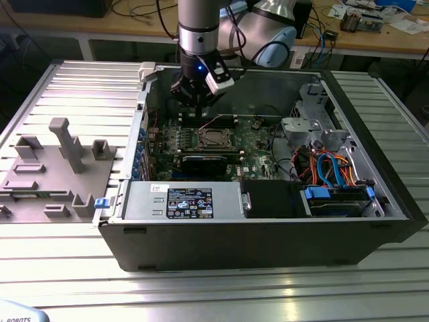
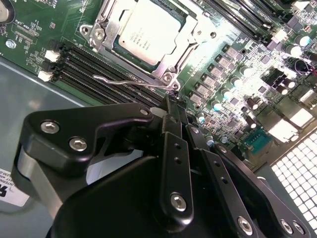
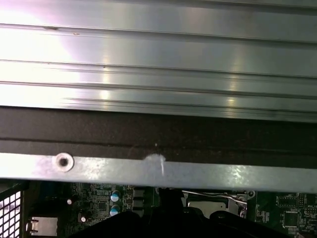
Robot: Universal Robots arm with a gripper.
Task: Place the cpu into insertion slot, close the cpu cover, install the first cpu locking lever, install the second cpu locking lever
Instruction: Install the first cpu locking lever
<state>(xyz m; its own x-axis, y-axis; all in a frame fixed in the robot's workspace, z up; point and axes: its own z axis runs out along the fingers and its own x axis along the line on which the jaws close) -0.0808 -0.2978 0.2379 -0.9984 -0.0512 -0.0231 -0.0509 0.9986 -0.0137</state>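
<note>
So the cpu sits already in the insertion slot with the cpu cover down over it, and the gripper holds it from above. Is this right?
Not quite. The gripper holds nothing: in the second wrist view it is beside the insertion slot. The cpu does sit there under the cpu cover.

A ribbed aluminium table (image 1: 375,282) gleams under overhead light; behind it, a cluttered wooden bench (image 1: 375,40) with trailing cables (image 1: 137,10).
</note>
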